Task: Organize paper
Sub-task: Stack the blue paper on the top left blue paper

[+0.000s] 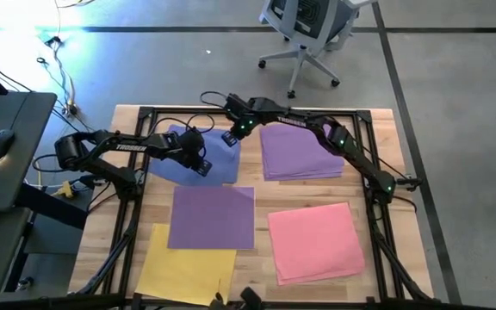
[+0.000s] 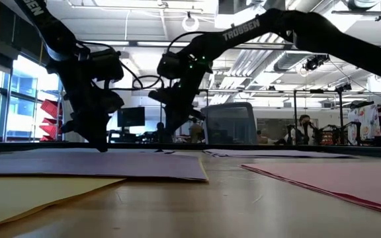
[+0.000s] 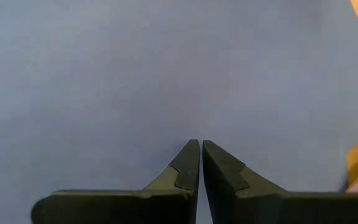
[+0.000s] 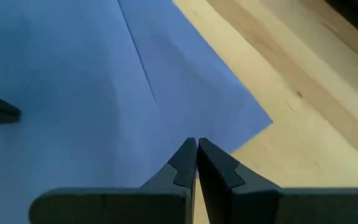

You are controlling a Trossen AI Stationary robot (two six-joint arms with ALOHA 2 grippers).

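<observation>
Your left hand (image 1: 198, 164) sits with its fingers pressed together, tips down on the periwinkle blue paper (image 1: 177, 165) at the counter's (image 1: 257, 267) far left. Your right hand (image 1: 230, 138), fingers also together, moves above that blue paper's far right corner. Purple sheets (image 1: 302, 153) lie far right, another purple sheet (image 1: 213, 217) in the middle, overlapping the yellow sheet (image 1: 185, 269), and pink sheets (image 1: 317, 241) near right.

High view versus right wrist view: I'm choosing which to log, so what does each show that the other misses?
Only the high view shows the yellow sheet, pink stack, both purple stacks and both arms. Only the right wrist view shows the right gripper with jaws shut at the blue paper's edge. Both show that blue paper and the wooden table.
</observation>
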